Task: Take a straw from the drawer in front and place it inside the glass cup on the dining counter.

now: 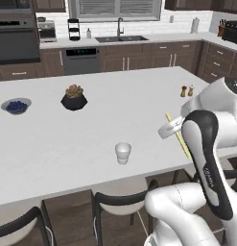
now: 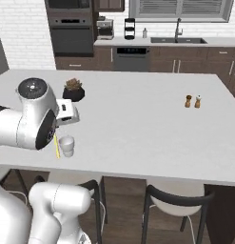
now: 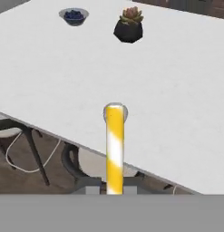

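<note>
The straw (image 3: 114,149), striped yellow and white in the hand view, rises between the 2 fingers of the end effector (image 3: 114,189), which are closed against it at its base. In the left base view the straw (image 1: 179,137) shows as a thin yellow stick slanting beside the dark forearm, over the near right part of the surface; in the right base view it (image 2: 57,147) hangs just left of the glass cup (image 2: 66,145). The end effector (image 2: 66,113) is partly hidden behind the arm in the left base view. The glass cup (image 1: 123,153) stands upright on the white surface (image 1: 53,144) near its front edge; in the hand view the cup (image 3: 124,112) sits directly behind the straw's upper end, so whether the 2 touch cannot be told. Further back on the surface stands a dark pot with a plant (image 1: 74,98), upright, and to its left a bowl of dark blue fruit (image 1: 16,105), well apart from the cup. 2 small shakers (image 1: 187,91) stand close together toward the right of the surface. Dark stools (image 1: 121,202) are drawn up under the near edge. Beyond the surface, along the far wall, a sink with a tap (image 1: 120,34) sits under the window, a dishwasher (image 1: 80,59) is set among dark cabinets, and a wall oven (image 1: 17,41) stands at the left.
</note>
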Controlling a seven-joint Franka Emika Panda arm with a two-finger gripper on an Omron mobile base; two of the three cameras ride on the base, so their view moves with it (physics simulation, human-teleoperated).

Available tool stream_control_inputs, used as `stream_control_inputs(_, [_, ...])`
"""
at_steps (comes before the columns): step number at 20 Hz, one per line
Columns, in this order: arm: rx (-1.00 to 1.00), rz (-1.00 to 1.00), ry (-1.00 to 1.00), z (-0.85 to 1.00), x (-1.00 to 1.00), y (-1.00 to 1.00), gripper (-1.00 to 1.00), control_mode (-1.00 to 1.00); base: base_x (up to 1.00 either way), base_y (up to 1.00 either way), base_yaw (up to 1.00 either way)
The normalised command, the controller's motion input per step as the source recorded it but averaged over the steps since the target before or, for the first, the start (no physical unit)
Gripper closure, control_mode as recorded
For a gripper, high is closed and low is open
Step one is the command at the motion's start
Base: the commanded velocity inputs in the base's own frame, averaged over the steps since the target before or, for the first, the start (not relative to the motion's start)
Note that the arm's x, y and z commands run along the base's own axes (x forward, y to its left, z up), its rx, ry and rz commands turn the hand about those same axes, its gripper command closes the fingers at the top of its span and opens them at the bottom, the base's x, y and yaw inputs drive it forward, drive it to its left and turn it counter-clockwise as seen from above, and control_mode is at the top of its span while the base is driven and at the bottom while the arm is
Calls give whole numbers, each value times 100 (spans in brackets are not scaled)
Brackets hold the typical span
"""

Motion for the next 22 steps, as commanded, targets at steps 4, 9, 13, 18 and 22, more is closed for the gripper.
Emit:
stream_control_inputs(4, [37, 48, -10, 48, 0, -1, 100, -100, 0, 0, 0])
stream_control_inputs(9, [37, 47, -2, 29, 0, 7, 100, -100, 0, 0, 0])
stream_control_inputs(13, [31, 42, 0, 9, 5, 39, 100, -100, 0, 0, 0])
stream_control_inputs(18, [24, 36, 0, 0, 4, 66, 100, -100, 0, 0, 0])
stream_control_inputs(22, [17, 30, 0, 0, 12, 75, 100, -100, 0, 0, 0])
